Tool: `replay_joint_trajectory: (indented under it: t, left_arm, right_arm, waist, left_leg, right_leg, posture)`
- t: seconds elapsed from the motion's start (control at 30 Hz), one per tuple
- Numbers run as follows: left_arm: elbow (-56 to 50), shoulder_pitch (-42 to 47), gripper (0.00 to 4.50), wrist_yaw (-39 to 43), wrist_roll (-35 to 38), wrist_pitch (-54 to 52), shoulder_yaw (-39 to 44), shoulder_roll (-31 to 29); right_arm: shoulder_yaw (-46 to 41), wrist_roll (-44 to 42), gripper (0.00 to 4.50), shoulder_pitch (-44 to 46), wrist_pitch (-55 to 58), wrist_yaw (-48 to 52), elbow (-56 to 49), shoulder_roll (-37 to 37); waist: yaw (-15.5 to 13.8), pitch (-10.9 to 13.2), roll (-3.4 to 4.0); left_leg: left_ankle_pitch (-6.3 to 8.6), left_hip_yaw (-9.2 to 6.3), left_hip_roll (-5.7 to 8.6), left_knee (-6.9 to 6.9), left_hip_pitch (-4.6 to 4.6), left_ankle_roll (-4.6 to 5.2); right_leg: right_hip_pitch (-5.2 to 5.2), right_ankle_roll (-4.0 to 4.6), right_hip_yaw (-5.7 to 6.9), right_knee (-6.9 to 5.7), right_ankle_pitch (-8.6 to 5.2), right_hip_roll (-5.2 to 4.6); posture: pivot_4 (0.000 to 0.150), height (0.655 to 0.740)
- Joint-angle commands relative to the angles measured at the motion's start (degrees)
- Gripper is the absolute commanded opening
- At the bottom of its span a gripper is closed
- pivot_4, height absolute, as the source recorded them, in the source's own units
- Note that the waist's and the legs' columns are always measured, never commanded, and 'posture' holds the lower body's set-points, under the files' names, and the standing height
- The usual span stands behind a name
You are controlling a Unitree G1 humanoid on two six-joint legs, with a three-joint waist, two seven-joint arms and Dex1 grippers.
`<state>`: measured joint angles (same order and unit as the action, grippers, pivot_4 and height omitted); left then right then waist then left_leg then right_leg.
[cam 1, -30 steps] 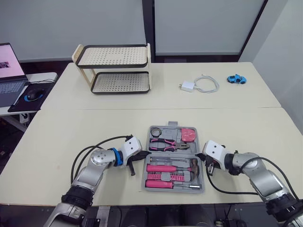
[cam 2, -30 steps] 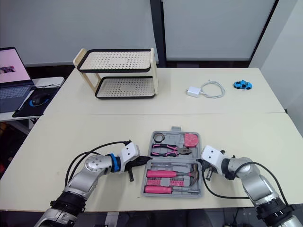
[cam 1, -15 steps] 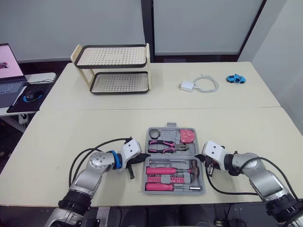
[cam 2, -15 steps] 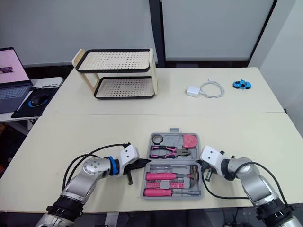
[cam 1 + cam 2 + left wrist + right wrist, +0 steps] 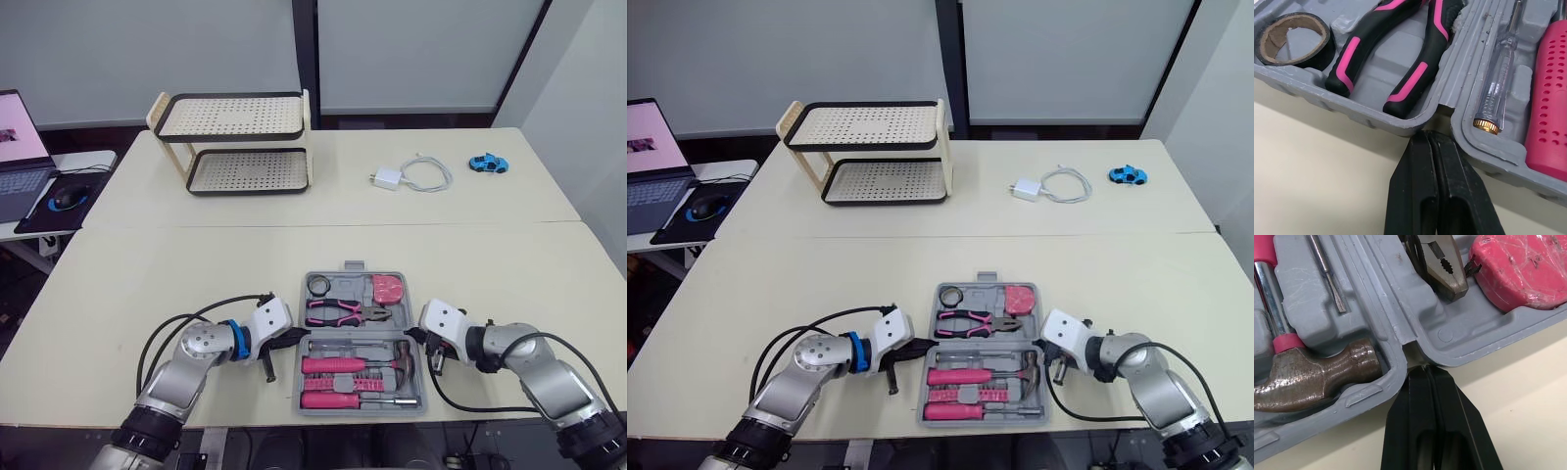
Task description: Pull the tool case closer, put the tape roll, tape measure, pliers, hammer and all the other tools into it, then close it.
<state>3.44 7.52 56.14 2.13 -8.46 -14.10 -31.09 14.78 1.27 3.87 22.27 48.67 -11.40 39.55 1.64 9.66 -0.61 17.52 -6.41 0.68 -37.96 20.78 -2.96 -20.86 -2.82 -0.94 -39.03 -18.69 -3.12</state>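
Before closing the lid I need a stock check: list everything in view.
tool case: one, grey, open, between the hands
tape roll: one, black, far half, left corner
pliers: one, pink and black, far half, middle
tape measure: one, pink, far half, right corner
hammer: one, pink handle, near half
screwdriver: one, pink handle, near half, front row
rack: one, cream and black, far side, left
charger with cable: one, white, far right
toy car: one, blue, right of charger
laptop: one, grey, far left
left hand: black, shut, case's left hinge notch
right hand: black, shut, case's right hinge notch
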Motion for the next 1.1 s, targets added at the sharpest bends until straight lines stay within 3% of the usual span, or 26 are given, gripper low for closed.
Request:
replay_joint_trajectory:
  t: [0.03, 0.57, 1.1]
  left_arm:
    - [-3.1, -0.8, 0.00, 1.1, 0.3, -0.1, -2.8, 0.9]
    - [-2.6, -0.7, 0.00, 0.9, -0.1, -0.4, -2.7, 0.7]
    - [-1.7, -1.5, 0.00, -1.7, 1.5, -2.9, 2.8, -2.2]
  right_arm:
    - [1.2, -0.6, 0.02, -0.3, -0.3, 1.2, -3.4, -0.3]
    - [1.2, -0.1, 0.02, -0.5, 0.0, 0.3, -3.4, -0.4]
    - [-5.6, 0.4, 0.02, -5.1, 2.5, -3.2, -7.9, 3.0]
  waist:
    - [0.0, 0.0, 0.00]
    - [0.0, 0.0, 0.01]
    - [-0.1, 0.0, 0.01]
  left_leg:
    - [0.00, 0.00, 0.00, 0.00, 0.00, 0.00]
    - [0.00, 0.01, 0.00, -0.01, -0.01, 0.00]
    - [0.00, 0.00, -0.02, -0.01, -0.01, 0.01]
  right_leg:
    - [0.00, 0.00, 0.00, 0.00, 0.00, 0.00]
    - [0.02, 0.00, 0.01, 0.00, 0.00, 0.00]
    - [0.02, 0.00, 0.02, -0.01, 0.00, 0.02]
  posture:
    - [0.150, 0.7400]
    - [0.150, 0.7400]
    - [0.150, 0.7400]
